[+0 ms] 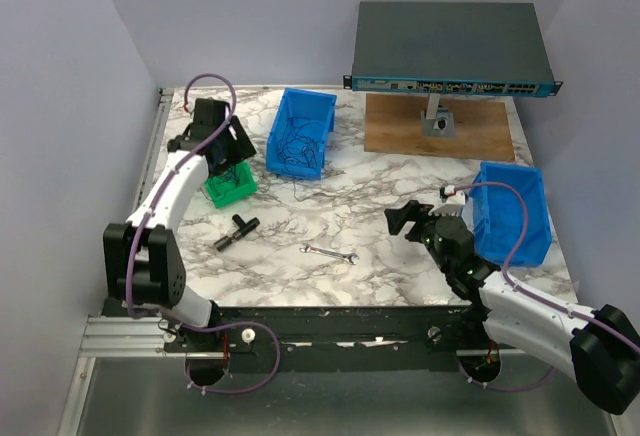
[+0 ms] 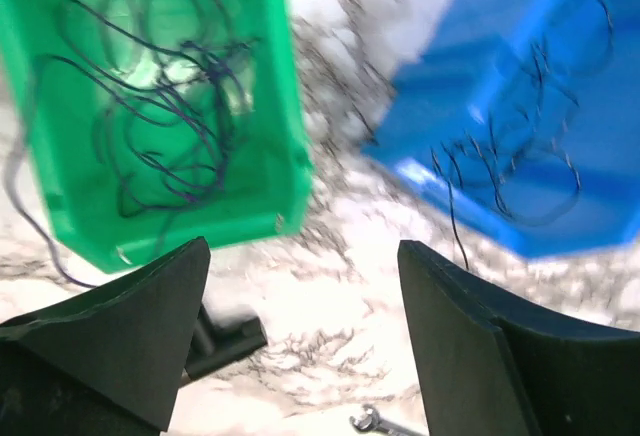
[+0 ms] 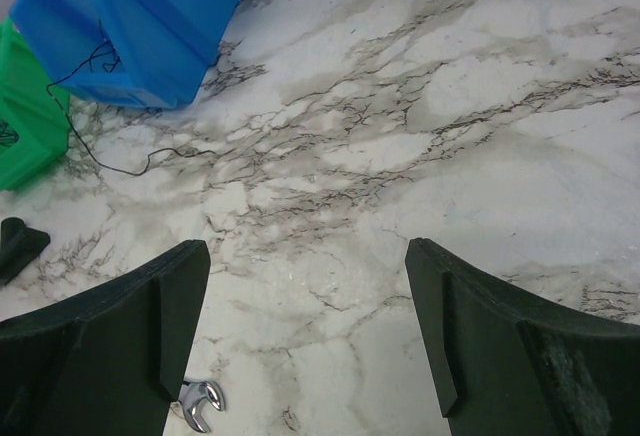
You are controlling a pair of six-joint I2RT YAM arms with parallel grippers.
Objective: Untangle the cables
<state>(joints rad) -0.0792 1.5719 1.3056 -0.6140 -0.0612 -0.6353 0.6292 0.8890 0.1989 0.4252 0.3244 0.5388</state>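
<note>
Thin dark cables [image 2: 160, 106] lie in a loose tangle inside the green bin [image 2: 270, 76]. More cables [image 2: 510, 166] sit in the blue bin [image 2: 450, 76] beside it, and one strand hangs over its front rim. From above, these cables [image 1: 298, 146] show as a dark scribble in the blue bin [image 1: 300, 106]. My left gripper [image 1: 235, 151] hovers over the green bin [image 1: 232, 188]; in its wrist view the left gripper [image 2: 300, 256] is open with nothing between the fingers. My right gripper [image 3: 305, 256] is open and empty above bare marble, and one loose strand [image 3: 120, 164] trails from the blue bin [image 3: 150, 16].
A small silver wrench [image 1: 330, 252] and a black T-shaped piece [image 1: 235, 231] lie on the marble between the arms. A second blue bin [image 1: 512, 211] stands just right of my right gripper [image 1: 405, 218]. A network switch [image 1: 450, 51] stands on a wooden board [image 1: 440, 131] at the back right.
</note>
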